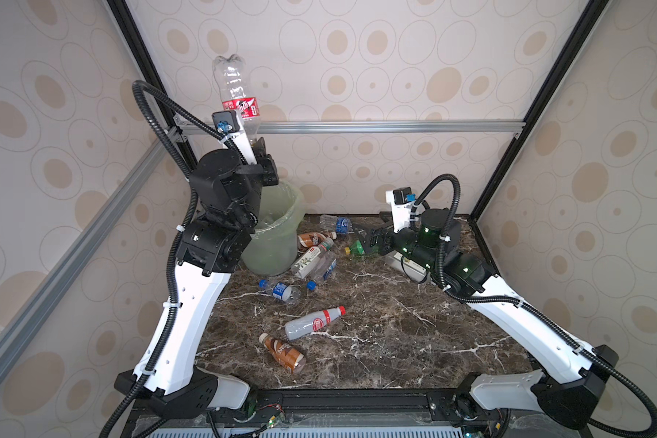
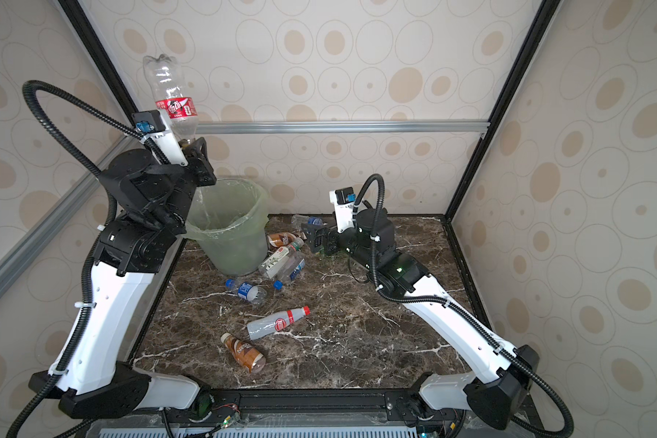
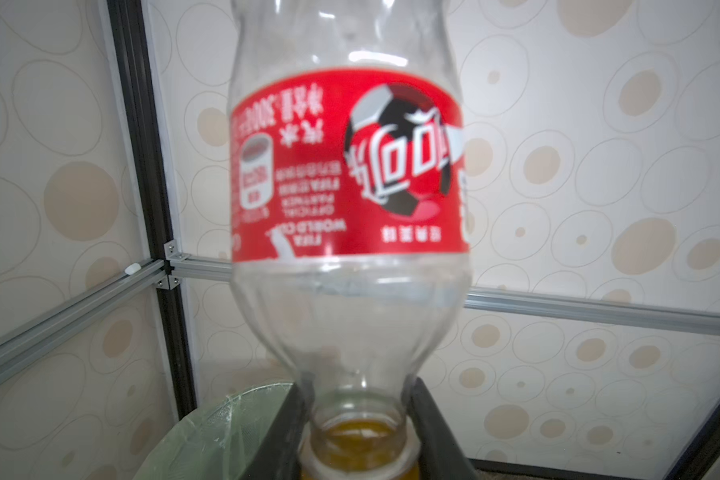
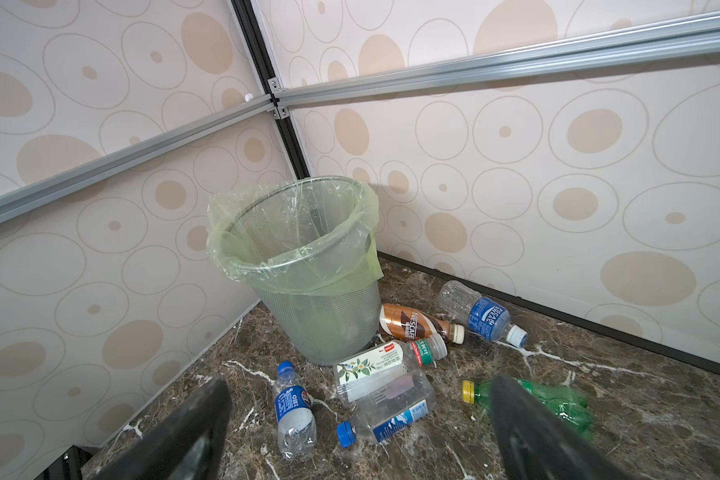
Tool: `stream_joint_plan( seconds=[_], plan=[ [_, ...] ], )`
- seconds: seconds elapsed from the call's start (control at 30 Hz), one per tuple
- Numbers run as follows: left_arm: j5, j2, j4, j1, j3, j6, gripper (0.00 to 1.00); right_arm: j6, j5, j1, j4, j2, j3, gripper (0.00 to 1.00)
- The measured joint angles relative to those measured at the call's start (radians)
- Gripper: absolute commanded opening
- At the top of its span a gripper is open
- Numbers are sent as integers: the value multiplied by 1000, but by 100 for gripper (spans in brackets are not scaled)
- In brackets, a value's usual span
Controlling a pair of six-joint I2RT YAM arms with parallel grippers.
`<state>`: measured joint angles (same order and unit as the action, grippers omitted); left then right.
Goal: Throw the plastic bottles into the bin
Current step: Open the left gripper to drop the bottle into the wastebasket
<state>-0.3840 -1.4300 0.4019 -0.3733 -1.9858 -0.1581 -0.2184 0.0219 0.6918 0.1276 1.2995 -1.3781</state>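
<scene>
The left gripper (image 3: pixel 358 419) is clamped on the neck of a red-labelled bottle (image 3: pixel 350 166), held neck down. Its wrist view shows something amber at the mouth, cap or dregs I cannot tell, and the bin (image 3: pixel 208 415) rim just below. In both top views the bottle stands high above the bin, whose left side the left arm (image 1: pixel 220 197) partly hides. The right gripper (image 4: pixel 358 395) hangs high over the table (image 1: pixel 395 341), jaws spread wide, holding nothing. Its wrist view shows a cluster of bottles (image 4: pixel 375 365) beside the bin and a green bottle (image 4: pixel 558 399) partly behind one finger (image 4: pixel 528 432). Only the top views show a red-capped bottle (image 1: pixel 313 322) and a brown bottle (image 1: pixel 283 352) nearer the front.
</scene>
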Motion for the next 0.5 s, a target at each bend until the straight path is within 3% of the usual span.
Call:
stream_joint_plan(
  seconds=[0.07,0.2,0.27,0.37,0.5],
  plan=[
    [55,-58,64,77,-8,-45,34,0,-1,0,1,8,0,100],
    [162,-236,225,164,-39,-106,84,0,-3,0,13,18,0,100],
    [211,-288,280,168,-19,-124,99,0,-5,0,14,18,0,100],
    [277,-283,325,164,3,-156,99,0,-8,0,13,21,0,100],
    [331,-174,306,159,-5,-180,99,-2,-7,0,9,37,0,100]
  ],
)
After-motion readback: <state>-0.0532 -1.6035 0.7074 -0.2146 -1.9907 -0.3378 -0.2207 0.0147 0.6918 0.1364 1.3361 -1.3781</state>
